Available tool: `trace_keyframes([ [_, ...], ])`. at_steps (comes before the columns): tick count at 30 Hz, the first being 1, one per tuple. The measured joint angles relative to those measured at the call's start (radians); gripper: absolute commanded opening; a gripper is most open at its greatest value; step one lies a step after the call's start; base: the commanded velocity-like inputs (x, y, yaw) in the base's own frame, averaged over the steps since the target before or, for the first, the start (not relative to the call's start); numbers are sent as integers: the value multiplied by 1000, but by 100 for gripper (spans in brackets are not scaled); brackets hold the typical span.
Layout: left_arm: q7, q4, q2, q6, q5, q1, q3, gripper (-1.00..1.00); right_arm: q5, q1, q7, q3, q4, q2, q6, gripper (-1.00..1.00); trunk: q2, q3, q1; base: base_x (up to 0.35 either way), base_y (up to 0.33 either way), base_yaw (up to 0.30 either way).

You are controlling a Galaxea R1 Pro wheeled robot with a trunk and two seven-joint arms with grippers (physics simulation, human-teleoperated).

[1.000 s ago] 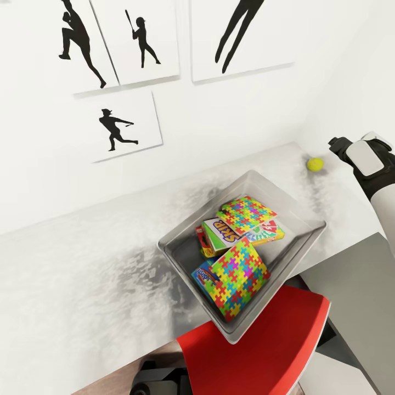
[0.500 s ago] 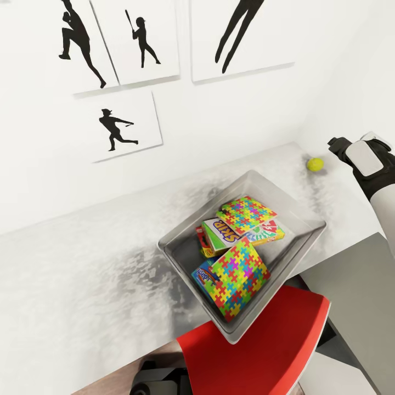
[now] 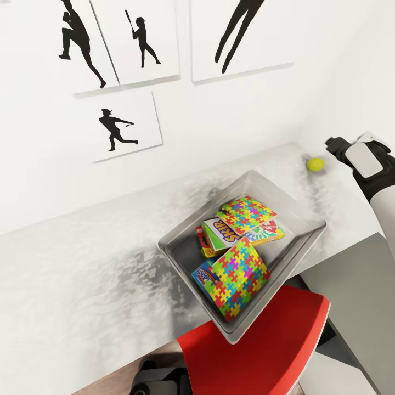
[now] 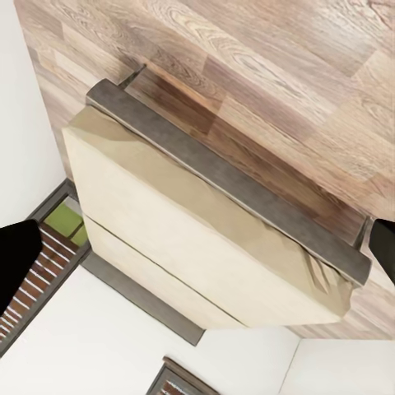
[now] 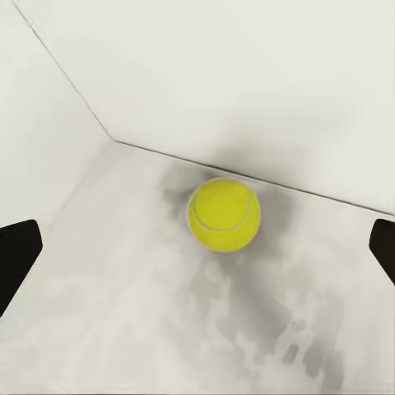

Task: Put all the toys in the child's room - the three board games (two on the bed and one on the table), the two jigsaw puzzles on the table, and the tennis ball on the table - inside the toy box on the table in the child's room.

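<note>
Tennis ball (image 5: 224,215) on the table, right gripper (image 5: 197,251) spread wide just short of it.

In the right wrist view the two dark fingertips (image 5: 16,259) sit far apart at the frame's edges, the yellow ball lying on the white table (image 5: 123,329) between and ahead of them, untouched, close to the wall corner. From the head view the right gripper (image 3: 336,147) hangs near the ball (image 3: 315,164) at the table's far right end. Well apart from it, the grey toy box (image 3: 249,184) sits at the table's near edge, holding two colourful puzzle boxes (image 3: 237,278) and board games (image 3: 220,232) tipped together. A red chair (image 3: 263,356) stands just below the box. The left gripper (image 4: 197,255) is also spread, pointing at a bed with a beige mattress on wood floor (image 4: 280,74).
</note>
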Motion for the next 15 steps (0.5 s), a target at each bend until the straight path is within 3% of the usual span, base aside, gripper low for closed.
trace_keyframes([
  [15, -1, 0, -1, -1, -1, -8, 0, 100, 6, -8, 22, 0, 0, 5, 11, 100, 0, 0, 0, 0, 0, 0],
])
